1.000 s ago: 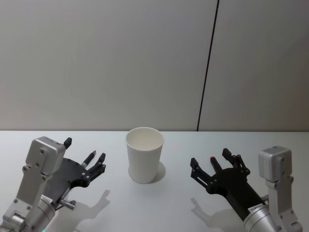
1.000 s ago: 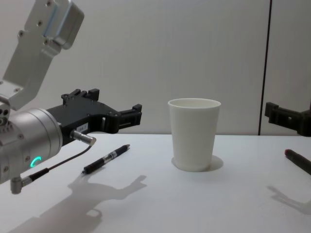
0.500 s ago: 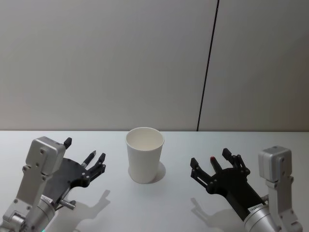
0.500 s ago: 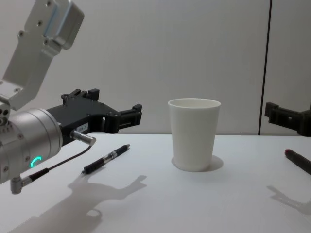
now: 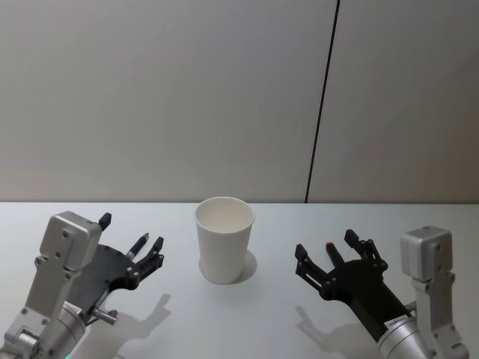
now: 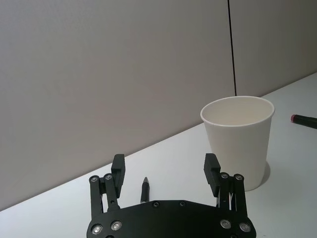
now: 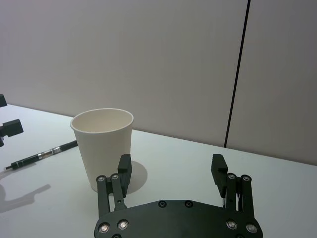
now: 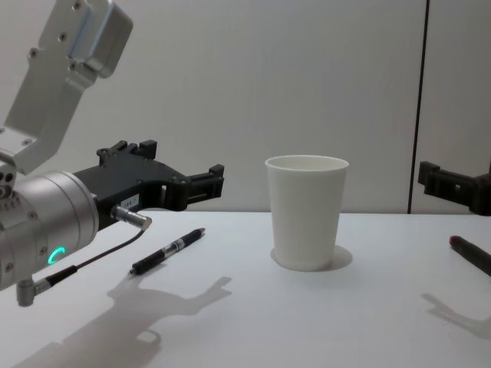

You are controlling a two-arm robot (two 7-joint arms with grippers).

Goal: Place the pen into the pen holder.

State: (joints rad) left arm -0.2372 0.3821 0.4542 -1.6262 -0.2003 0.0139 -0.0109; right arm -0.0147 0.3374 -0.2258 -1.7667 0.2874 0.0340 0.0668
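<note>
The pen holder [image 5: 224,243], a white paper cup, stands upright mid-table [image 8: 307,215]. A black pen [image 8: 167,251] lies flat on the table to its left, its tip showing between the fingers of my left gripper [image 5: 132,232]. That gripper [image 6: 164,163] hovers open above the pen without touching it. A second dark pen with a red end [image 8: 469,254] lies to the right of the cup. My right gripper [image 5: 325,244] hovers open over it, also facing the cup [image 7: 102,144].
The white table [image 5: 247,321] has free room in front of the cup. A plain grey wall with a dark vertical seam [image 5: 322,105] rises just behind the table's far edge.
</note>
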